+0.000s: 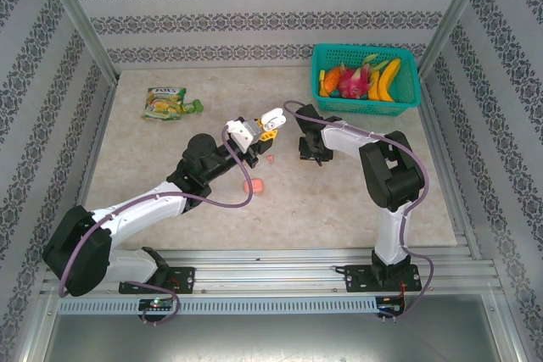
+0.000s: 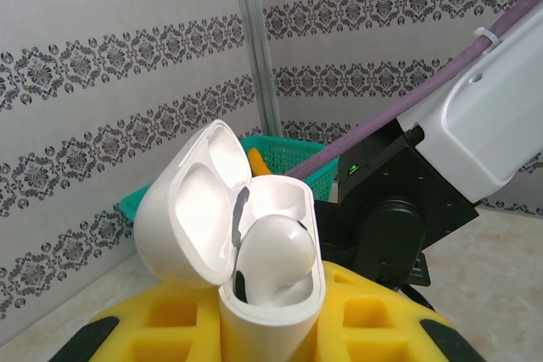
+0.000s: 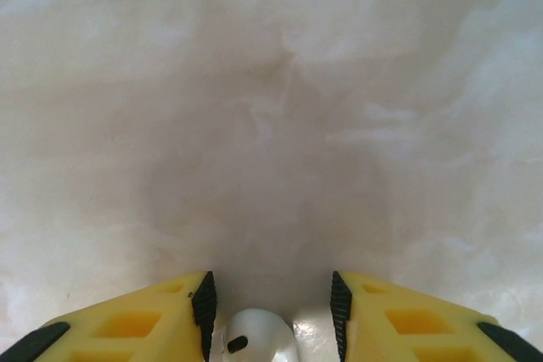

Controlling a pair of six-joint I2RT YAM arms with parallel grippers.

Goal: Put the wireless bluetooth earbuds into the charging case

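A white charging case point(image 2: 191, 218) stands upright with its lid flipped open to the left. My left gripper point(image 2: 271, 328) is shut on its lower body and holds it raised above the table point(image 1: 273, 116). One white earbud point(image 2: 276, 256) sits in the near slot, and the far slot looks empty. My right gripper point(image 3: 271, 303) points down at the table a little right of the case point(image 1: 310, 154). Its jaws stand apart, and a second white earbud point(image 3: 254, 336) lies on the tabletop between them, close to the left pad and short of the right pad.
A pink case point(image 1: 253, 185) lies on the table below the left gripper, with a tiny pink piece point(image 1: 271, 158) just beyond it. A teal basket of toy fruit point(image 1: 411, 95) stands at the back right. A snack packet point(image 1: 167, 103) lies at the back left.
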